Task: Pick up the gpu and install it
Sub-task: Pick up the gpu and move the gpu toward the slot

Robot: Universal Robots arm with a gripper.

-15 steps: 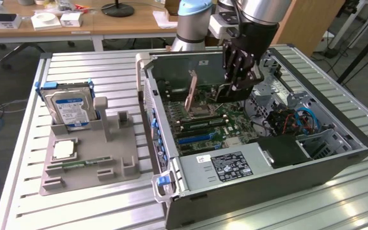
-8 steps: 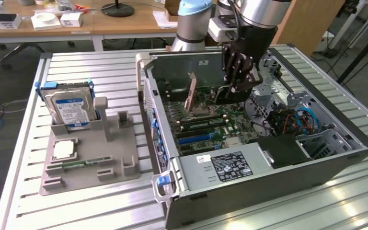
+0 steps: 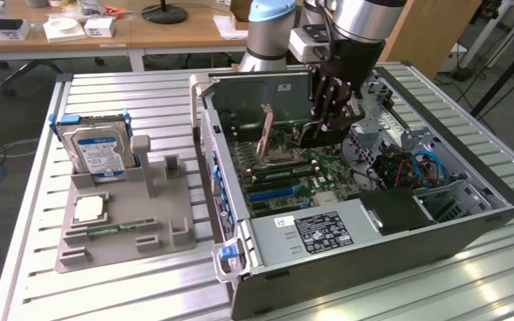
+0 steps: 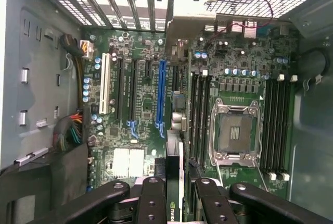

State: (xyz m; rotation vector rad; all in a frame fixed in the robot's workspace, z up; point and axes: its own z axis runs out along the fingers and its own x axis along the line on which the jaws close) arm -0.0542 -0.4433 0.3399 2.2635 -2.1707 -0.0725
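while the gripper hangs inside the open computer case, its fingers stand half closed, clamped on the gpu, held edge-on above the motherboard, beside the blue slot.

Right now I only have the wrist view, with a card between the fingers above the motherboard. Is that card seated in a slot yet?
Observer: Not yet, it seems. In the exterior view the gpu hangs from the hand over the motherboard, inside the open case.
Operator: What sits outside the case?
Observer: A grey parts tray on the exterior view's left, with a hard drive standing upright in it.
Operator: Anything else on it?
Observer: A square silver chip lying flat, nearer the camera than the drive.
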